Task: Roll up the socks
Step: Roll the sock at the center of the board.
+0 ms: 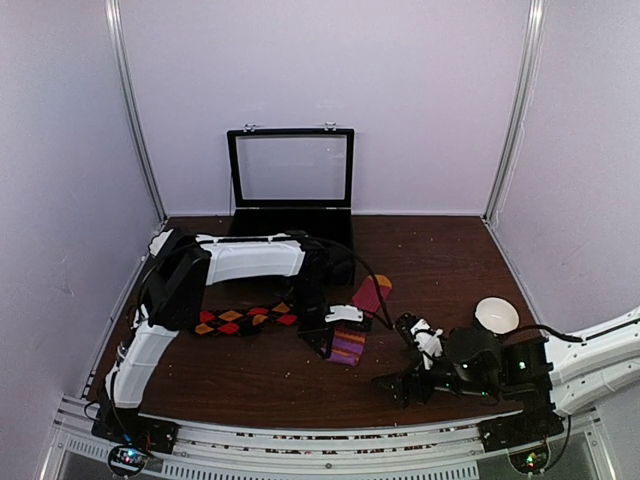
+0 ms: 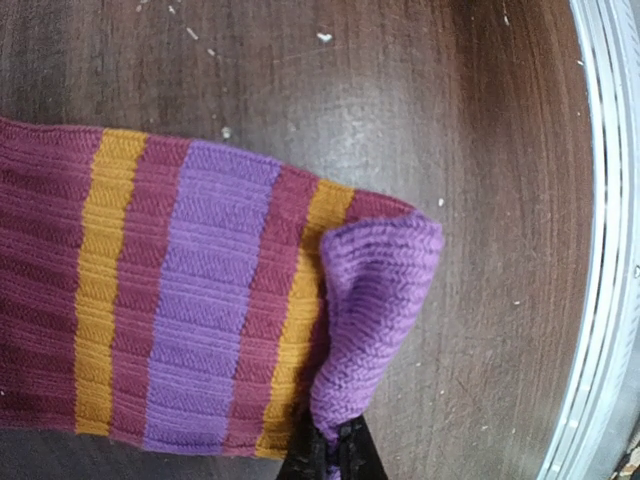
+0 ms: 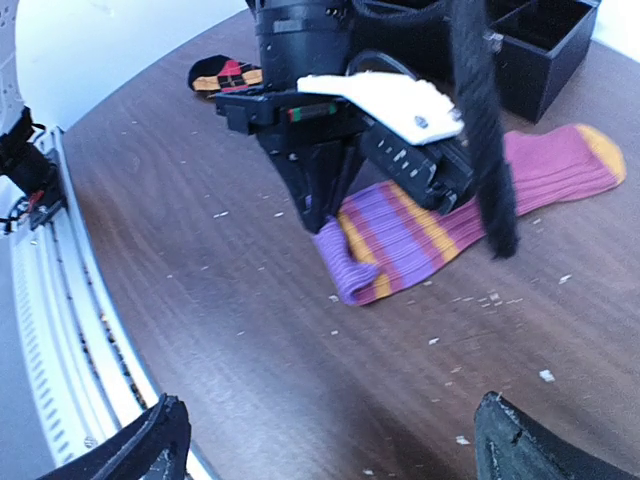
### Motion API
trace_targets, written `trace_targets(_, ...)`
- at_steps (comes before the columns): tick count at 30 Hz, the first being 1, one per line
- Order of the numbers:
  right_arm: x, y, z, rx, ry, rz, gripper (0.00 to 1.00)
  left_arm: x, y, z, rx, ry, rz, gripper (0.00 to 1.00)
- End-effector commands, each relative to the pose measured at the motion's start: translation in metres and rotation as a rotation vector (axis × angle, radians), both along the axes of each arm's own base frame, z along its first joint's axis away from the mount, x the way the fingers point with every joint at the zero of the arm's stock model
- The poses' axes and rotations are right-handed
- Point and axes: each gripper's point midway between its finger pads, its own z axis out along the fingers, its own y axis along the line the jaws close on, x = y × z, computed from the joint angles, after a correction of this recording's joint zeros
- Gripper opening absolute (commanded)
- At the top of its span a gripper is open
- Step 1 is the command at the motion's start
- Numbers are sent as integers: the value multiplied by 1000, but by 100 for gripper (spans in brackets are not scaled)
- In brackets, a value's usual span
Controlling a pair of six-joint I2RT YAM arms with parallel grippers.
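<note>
**Left fingers** (image 1: 328,338): I am keeping them together, clamped on the purple cuff (image 2: 378,290) of the pink sock (image 1: 368,297), at the centre of the top view. In the left wrist view their black tips are showing at the bottom edge. They are biting a corner of the cuff that is folding up into the pinch.

**Right fingers** (image 3: 140,452): I am holding them wide apart and gripping nothing. They are showing as two dark tips in the lower corners of the right wrist view, hovering over bare bench (image 3: 250,340). They are near the cuff but apart from it. In the top view they are sitting right of lower centre.

**Pink sock**: it is lying flat on the bench, running from the cuff at centre up and right to an orange toe. Purple and orange bands are crossing the magenta near the cuff.

**Argyle sock** (image 1: 245,320): it is lying stretched out left of centre in the top view, partly under my left arm and to the left of the pink sock.

**Case** (image 1: 290,215): black, it is standing at upper centre with its clear-paned lid raised.

**Bowl** (image 1: 496,315): white, it is sitting at the right, just beside my right arm.

**Crumbs** (image 3: 545,376): pale specks are lying scattered over the wood.

**Rail** (image 2: 600,250): metal, it is running down the right edge of the left wrist view.
</note>
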Motion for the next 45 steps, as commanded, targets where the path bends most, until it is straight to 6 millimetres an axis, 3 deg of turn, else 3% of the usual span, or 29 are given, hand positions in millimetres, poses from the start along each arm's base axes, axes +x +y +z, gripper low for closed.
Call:
trace_targets(1,16,-27,-1,-161,-115,-94,100,0,0,5,12,32,16,0)
trace_targets(7,42,-74,5,91,-74,-476,100,-2,-2,6,8,47,14,0)
trace_targets(10,28,-55,17,211,-94,-308,100,-2,0,0,31,56,10,0)
trace_targets(13,22,-47,11,121,-117,-220,99,-2,-1,-2,43,74,12,0)
trace_targets(18,4,-16,-11,-119,-214,24,70,1,-9,-5,48,92,34,0)
trace_targets(25,-15,34,0,-195,-417,257,62,-10,-5,-10,83,176,44,0)
trace_targets(31,-6,69,-14,-357,-548,356,53,-15,-7,-10,80,217,63,0)
trace_targets(36,9,89,-25,-392,-568,412,42,-21,-5,-16,98,268,64,0)
trace_targets(39,22,93,-32,-405,-550,424,39,-25,-3,-19,106,310,71,0)
trace_targets(45,24,94,-51,-443,-521,476,37,-25,-3,-17,100,340,78,0)
